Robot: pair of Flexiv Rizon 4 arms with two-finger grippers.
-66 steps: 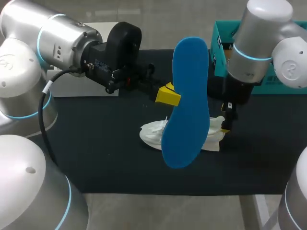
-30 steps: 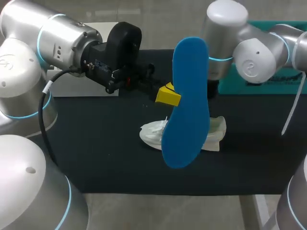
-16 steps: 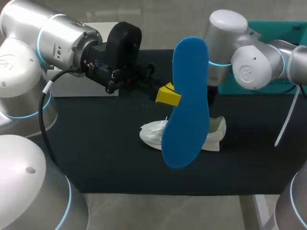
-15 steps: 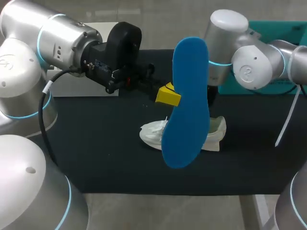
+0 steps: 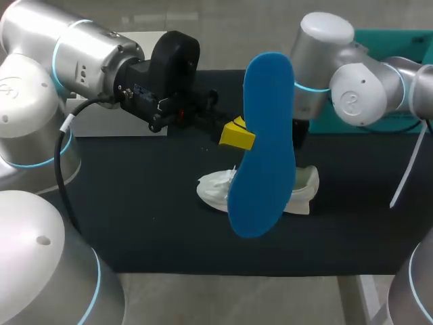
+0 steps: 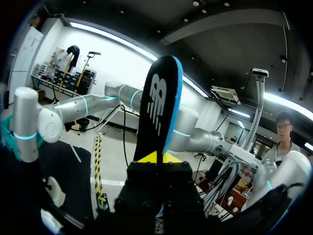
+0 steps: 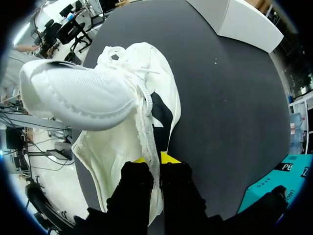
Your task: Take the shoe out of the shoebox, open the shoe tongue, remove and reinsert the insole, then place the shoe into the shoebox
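1. The left end effector (image 5: 237, 133) is pinching the insole (image 5: 264, 142) near mid-length and holding it above the desk (image 5: 149, 203), long axis running 12 to 6 o'clock.
2. The shoe (image 5: 216, 186) is lying on the desk at 6 o'clock of that end effector, long axis running 9 to 3.
3. The right end effector (image 7: 151, 159) is clamping the rim of the shoe's opening from both sides.
4. Judgement: reinsertion is pending, and the insole is sitting crosswise to the shoe, so it needs turning first.
5. The shoebox (image 7: 281, 174) is standing at 2 o'clock of the shoe.

Blue insole (image 5: 264, 142) upright, held aloft, white shoe (image 5: 216, 189) apparently on its side beneath, teal shoebox (image 5: 406, 42) behind.
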